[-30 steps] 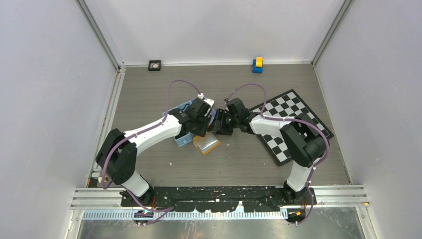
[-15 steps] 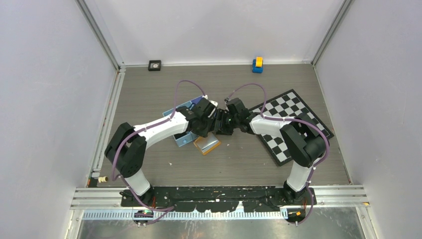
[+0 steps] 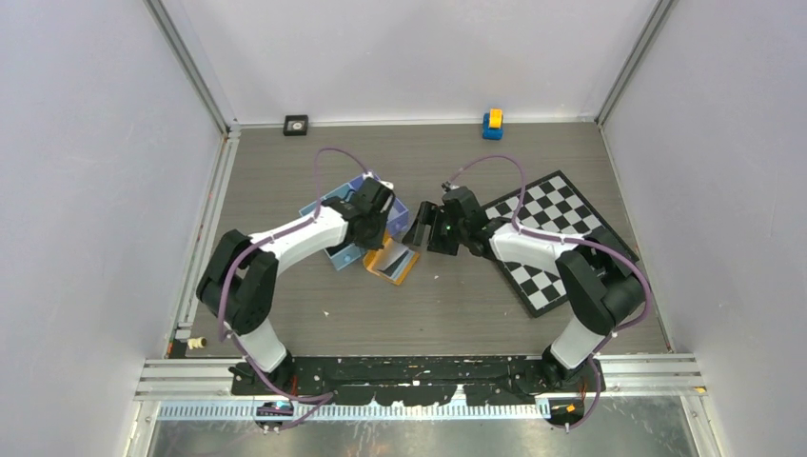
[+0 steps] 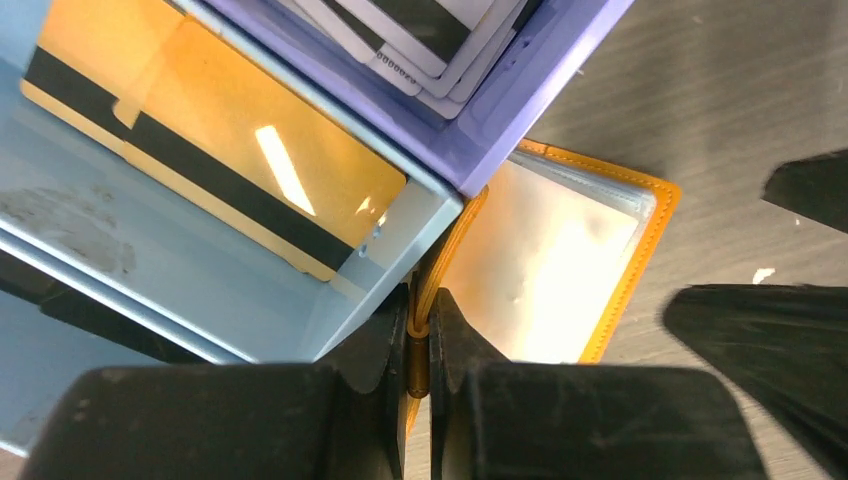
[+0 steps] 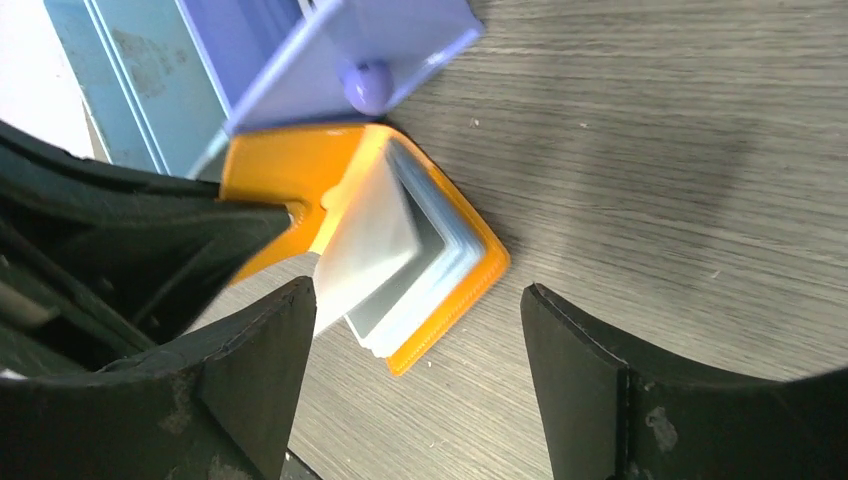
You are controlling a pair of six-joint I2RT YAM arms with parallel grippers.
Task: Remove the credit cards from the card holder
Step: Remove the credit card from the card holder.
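Your table (image 3: 285, 171) carries the blue tray (image 3: 333, 202) left of centre. The card holder (image 4: 545, 270) lies open on the wood, tucked against the tray's near corner, seemingly touching it. A gold card (image 4: 215, 150) lies in one tray compartment, so you have a clear place to drop what you pull.

Your left gripper (image 4: 420, 320) is pinched together on the holder's orange cover flap (image 5: 270, 175) and lifts that flap upright beside the tray wall. Treat that pinch as your anchor: hold it firm and don't let it drift, or the pocket mouth will close.

Your right gripper (image 5: 415, 300) hangs over the holder's open corner with its jaws wide apart, touching nothing that the wrist view shows. The clear sleeves (image 5: 400, 290) sit inside as a pale stack with their edges fanned at that corner.

- Come in low and level with the table, one finger above any card's edge and one below it.
- Take only that card. I judge the clear leaf beside it is easy to grab by mistake.
- Bite deep enough, since thin, slick cards likely slip from a tip-only pinch.
- Draw outward along the pocket, away from the spine, not upward.
- If the holder drags with you, stop and re-grip.
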